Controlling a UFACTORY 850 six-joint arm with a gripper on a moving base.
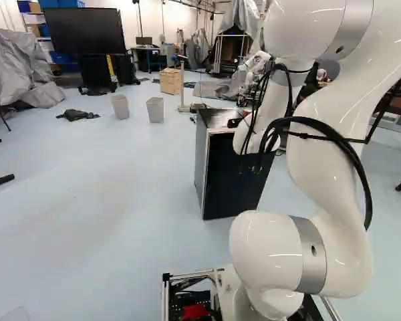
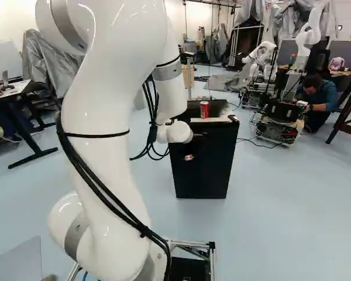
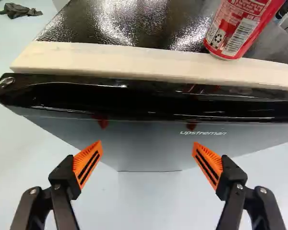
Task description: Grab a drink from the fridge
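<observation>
Beyond the wrist in the right base view, my gripper [image 2: 191,156] barely shows, dark against the black fridge [image 2: 206,175]. The wrist view shows the gripper [image 3: 148,163] open, its orange pads wide apart with nothing between them. Just ahead of the fingertips is the fridge's grey door [image 3: 149,139], closed, with a glossy black top edge. A pale strip [image 3: 125,60] lies along the front of the fridge top. A red drink can [image 2: 205,109] stands upright on top; in the wrist view the can [image 3: 237,28] is ahead of the fingers, beyond the strip. The fridge's inside is hidden.
Another robot [image 2: 281,111] stands right of the fridge in the right base view, with a person crouching beside it. Two grey bins [image 1: 155,110] stand on the floor left of the fridge in the left base view. A table [image 2: 14,93] stands at the far left of the right base view.
</observation>
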